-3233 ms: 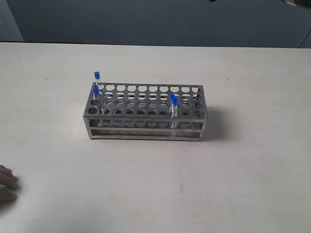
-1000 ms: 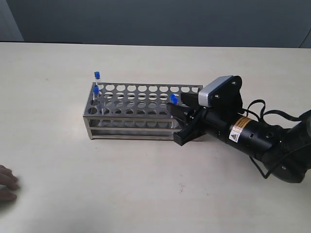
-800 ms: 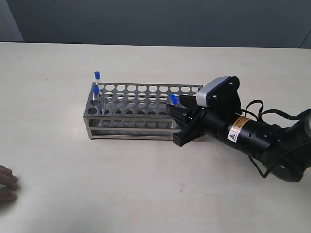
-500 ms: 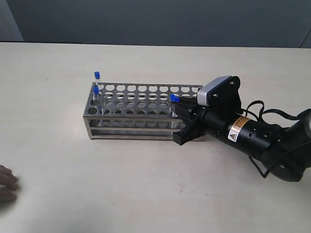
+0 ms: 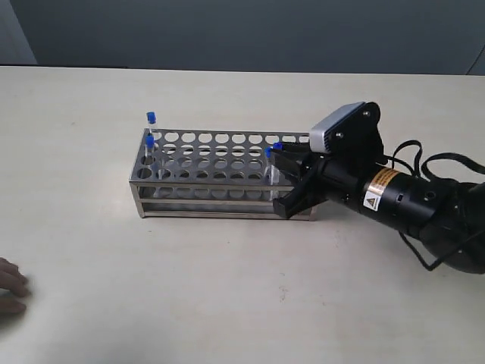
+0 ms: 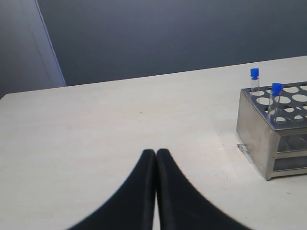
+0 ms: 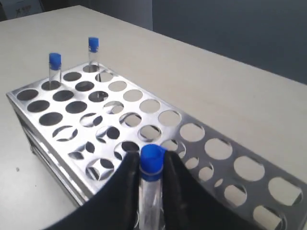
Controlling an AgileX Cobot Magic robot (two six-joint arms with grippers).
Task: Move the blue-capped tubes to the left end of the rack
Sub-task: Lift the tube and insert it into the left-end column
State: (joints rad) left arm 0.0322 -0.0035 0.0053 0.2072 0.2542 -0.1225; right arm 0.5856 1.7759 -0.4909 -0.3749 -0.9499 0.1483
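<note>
The silver rack (image 5: 227, 176) stands mid-table. Two blue-capped tubes (image 5: 151, 117) (image 5: 150, 142) sit upright in holes at its left end; the left wrist view shows them (image 6: 254, 73) (image 6: 276, 88) on the rack's (image 6: 254, 129) corner. My right gripper (image 5: 282, 161) is over the rack's right part, shut just below the cap of a third tube (image 7: 151, 160), which is raised. A fourth blue cap (image 5: 268, 152) shows right beside it. My left gripper (image 6: 156, 152) hangs shut and empty over bare table, well off the rack's left end.
Pinkish fingers (image 5: 9, 287) rest on the table at the left edge of the exterior view. The right arm's body and cable (image 5: 413, 201) lie low over the table to the right of the rack. A dark wall (image 5: 242, 34) runs behind the table.
The right arm came in from the right and shut on a tube in the rack's right part. In the last half second that tube's cap rose and shifted slightly right.
</note>
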